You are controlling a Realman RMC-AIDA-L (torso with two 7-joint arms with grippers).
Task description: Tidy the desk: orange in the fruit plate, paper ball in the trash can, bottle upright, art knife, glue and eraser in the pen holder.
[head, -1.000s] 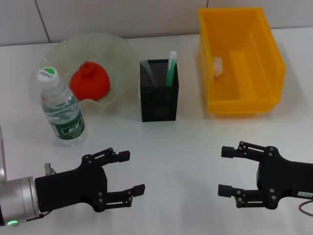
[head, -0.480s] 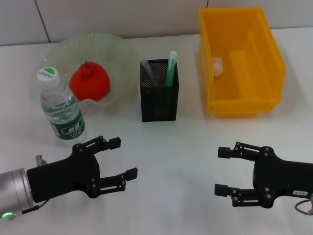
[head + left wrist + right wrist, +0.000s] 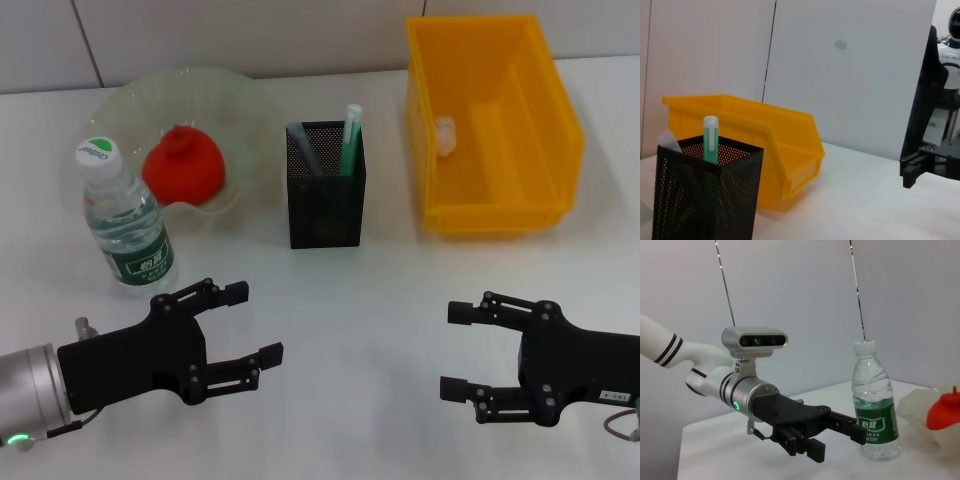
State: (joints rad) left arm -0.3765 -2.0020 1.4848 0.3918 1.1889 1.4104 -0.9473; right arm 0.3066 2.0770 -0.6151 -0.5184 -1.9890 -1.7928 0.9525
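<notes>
Since a second ago the left gripper (image 3: 240, 324) had pulled back toward the robot's left and risen slightly, barely shifting in the last half second; right gripper (image 3: 462, 350) drifted slightly. Both had fingers spread open, holding nothing.

Head view: orange (image 3: 182, 166) lay in the fruit plate (image 3: 235, 100), bottle (image 3: 122, 219) stood upright just in front of the plate, pen holder (image 3: 326, 185) held a green pen-like stick (image 3: 350, 140) and a grey item, trash can (image 3: 490, 125) held a white paper ball (image 3: 445, 133). Eraser could not be made out in any view.

Left wrist view showed the pen holder's mesh close up beside the trash can, but not the paper ball or bottle. Right wrist view alone showed the left gripper side-on next to the bottle, apart from it.
</notes>
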